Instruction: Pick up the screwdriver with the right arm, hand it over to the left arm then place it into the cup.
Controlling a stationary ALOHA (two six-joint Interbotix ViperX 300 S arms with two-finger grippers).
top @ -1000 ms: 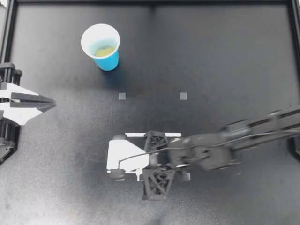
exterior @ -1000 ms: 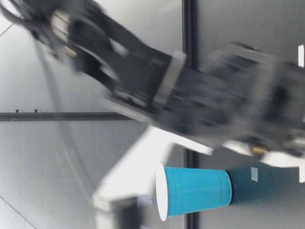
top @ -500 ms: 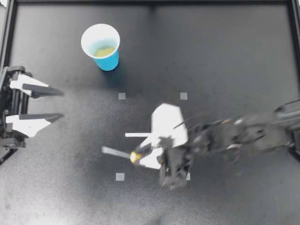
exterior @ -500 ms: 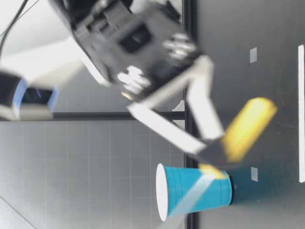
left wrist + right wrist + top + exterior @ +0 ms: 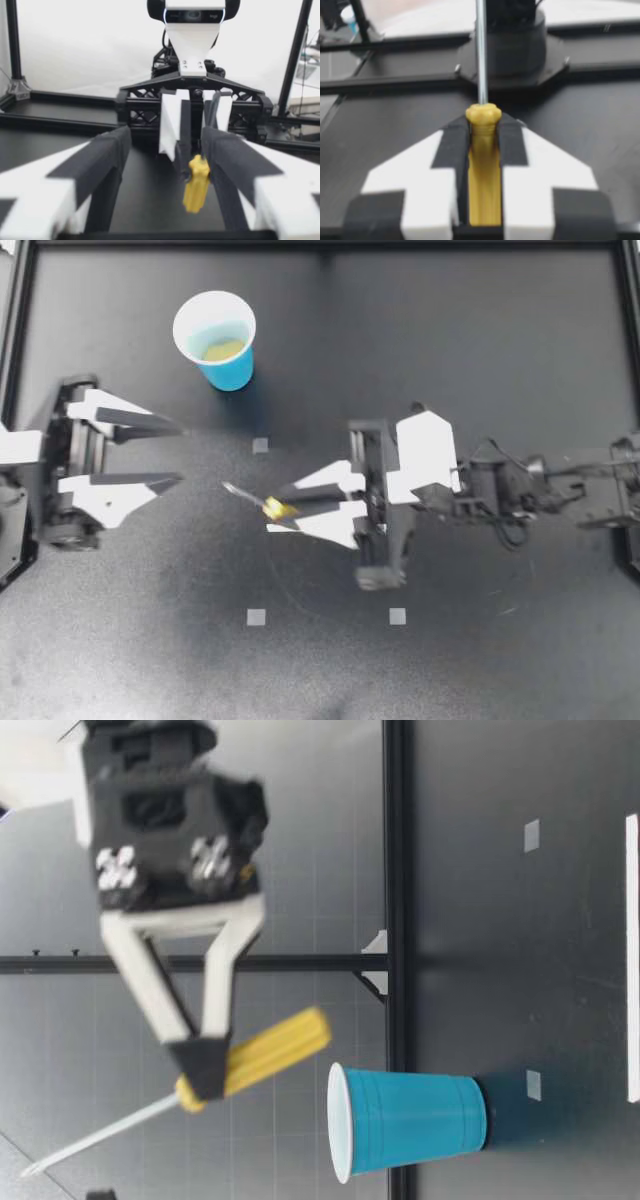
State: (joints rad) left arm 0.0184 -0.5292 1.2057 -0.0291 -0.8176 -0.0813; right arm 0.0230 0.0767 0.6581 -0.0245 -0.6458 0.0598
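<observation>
While my right gripper (image 5: 276,510) is pinching the screwdriver (image 5: 250,496) by its yellow handle near the middle of the table (image 5: 480,360), its arm is reaching in from 3 o'clock in the top view. The tool's metal shaft is sticking out past the fingertips and pointing toward roughly 10 o'clock. My left gripper (image 5: 181,452) is sitting at 9 o'clock with its fingers spread wide and facing 3 o'clock; the shaft's tip is lying near them but apart from them. The blue cup (image 5: 235,370) is standing at about 11 o'clock, well apart from both grippers, with something yellowish-green showing inside. A small pale square marker (image 5: 260,445) is lying on the table between the cup and the screwdriver.

In the low view my right gripper (image 5: 200,1072) is hanging above the table and clamping the handle close to where the shaft begins. The screwdriver (image 5: 265,1053) is tilting there, its tip higher than its butt, and all of it is clear of the surface. The cup (image 5: 410,1120) is standing upright on the table, its rim about level with the handle's butt.

In the right wrist view both fingers are pressing the screwdriver (image 5: 484,165) from two sides, and the shaft is running straight ahead of them. In the left wrist view the spread fingers (image 5: 107,155) are framing the yellow screwdriver (image 5: 196,185) ahead, without touching it.
</observation>
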